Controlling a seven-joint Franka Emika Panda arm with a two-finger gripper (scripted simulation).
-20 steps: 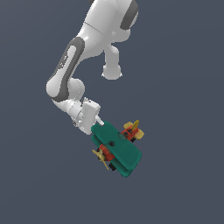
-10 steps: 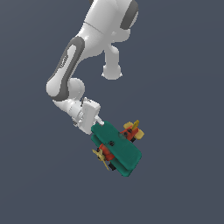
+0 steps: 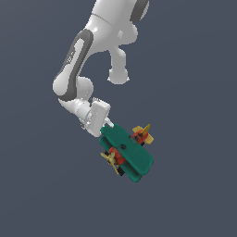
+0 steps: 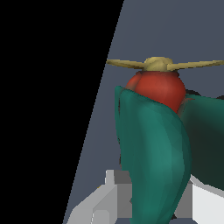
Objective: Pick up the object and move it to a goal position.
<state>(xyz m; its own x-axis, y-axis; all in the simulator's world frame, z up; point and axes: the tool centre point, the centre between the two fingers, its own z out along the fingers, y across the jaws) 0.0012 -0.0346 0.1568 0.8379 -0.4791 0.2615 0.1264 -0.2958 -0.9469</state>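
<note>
The object is a toy biplane (image 3: 127, 151) with teal-green wings, a red body, a yellow propeller and a yellow tail. It hangs in the air, tilted, in the middle of the exterior view. My gripper (image 3: 109, 124) is shut on one end of its wings, from the exterior view's upper left. In the wrist view a teal wing (image 4: 153, 148) stands between my grey fingers (image 4: 101, 204). The red nose (image 4: 158, 87) and the propeller (image 4: 159, 64) lie beyond the wing.
The arm's white links (image 3: 76, 69) rise above the gripper toward the exterior view's upper left. The background is plain dark grey-blue. A black area (image 4: 43, 109) covers one side of the wrist view.
The gripper and the biplane have shifted very slightly upward in the exterior view. The hold on the biplane is unchanged.
</note>
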